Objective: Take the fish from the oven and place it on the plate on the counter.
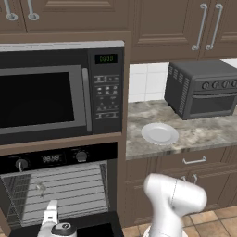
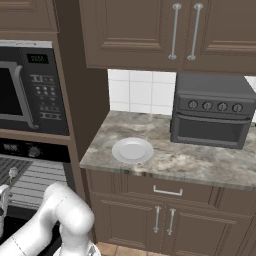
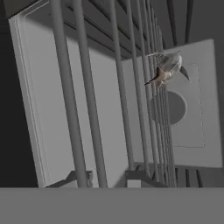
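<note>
Microwave display (image 1: 106,58) shows green digits (blurred, unreadable); oven display (image 1: 51,158) likewise illegible. No other text legible.

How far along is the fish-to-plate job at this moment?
Done: the oven stands open, wire rack exposed. In hand: little yet; the tool is open with nothing between its tips, low at the oven front, and the fish lies on the rack ahead of it, untouched. Left: grasp the fish, lift it out, and set it on the plate, which sits bare on the counter.
</note>
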